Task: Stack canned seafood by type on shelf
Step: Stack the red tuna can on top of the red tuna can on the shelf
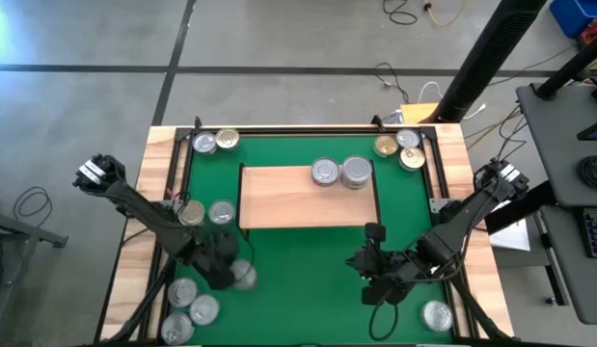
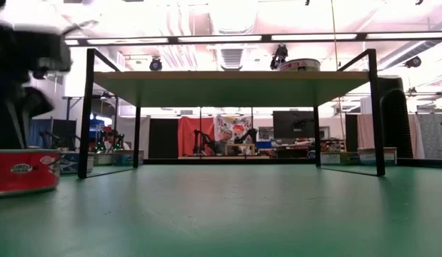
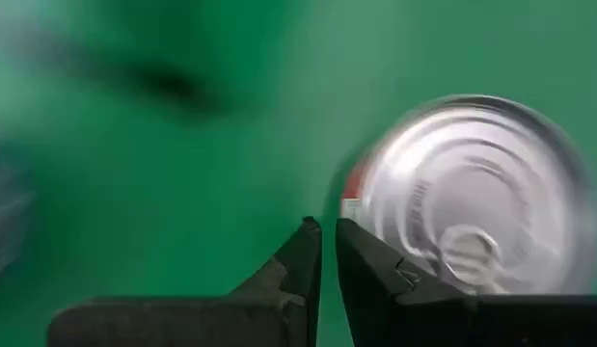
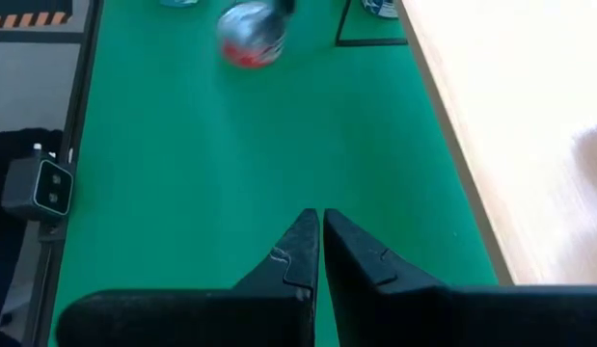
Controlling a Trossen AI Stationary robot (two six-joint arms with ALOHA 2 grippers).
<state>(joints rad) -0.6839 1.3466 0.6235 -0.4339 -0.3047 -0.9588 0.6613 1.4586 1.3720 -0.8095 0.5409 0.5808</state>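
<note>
A silver tin with a red label [image 3: 472, 193] stands on its base on the green mat, also showing in the high view [image 1: 243, 276] and the low view [image 2: 24, 171]. My left gripper [image 3: 329, 226] points down at the mat right beside this tin, fingers shut with only a sliver between them [image 1: 230, 268]. The light-wood shelf [image 1: 279, 207] carries three silver tins [image 1: 324, 173] [image 1: 357, 172]. My right gripper [image 4: 321, 214] is shut, hovers over bare mat near the shelf's near right corner [image 1: 364, 260] and holds nothing. My left gripper comes from above, pointing down, with the outer side of one finger [image 3: 366, 260] against or just beside the tin's rim [image 3: 351, 198]. The picture is smeared there, so I cannot tell whether they touch. The tin rests on the mat.
Loose tins lie in groups on the mat: two at the far left [image 1: 203, 143], three at the far right [image 1: 407, 138], two left of the shelf [image 1: 221, 212], three at the near left [image 1: 203, 308], one at the near right [image 1: 436, 315]. Bare mat [image 1: 308, 289] lies between the arms.
</note>
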